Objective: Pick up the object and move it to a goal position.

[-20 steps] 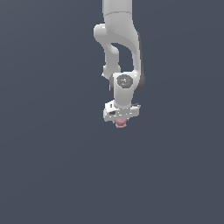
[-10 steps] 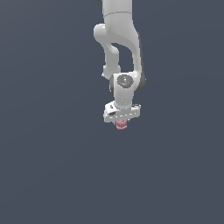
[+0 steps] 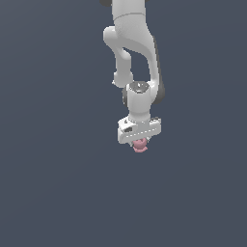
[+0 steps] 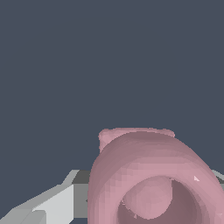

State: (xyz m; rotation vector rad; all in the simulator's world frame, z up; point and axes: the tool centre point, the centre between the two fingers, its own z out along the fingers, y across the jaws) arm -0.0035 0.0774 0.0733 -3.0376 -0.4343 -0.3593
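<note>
The object (image 3: 140,145) is a small dusty-pink lumpy thing that pokes out just below the white gripper (image 3: 140,143) near the middle of the exterior view. The arm hangs down from above, with the gripper shut on the object and its fingers mostly hidden behind the hand. In the wrist view the object (image 4: 153,175) fills the near field as a pink rounded ring shape with a hollow, and a grey-white finger (image 4: 57,203) shows beside it.
A plain dark blue-grey surface (image 3: 58,193) lies all around the arm in both views. No other thing or marker shows.
The gripper with the pink object has shifted slightly lower and toward the exterior view's right over the last second. Its hold on the object is unchanged.
</note>
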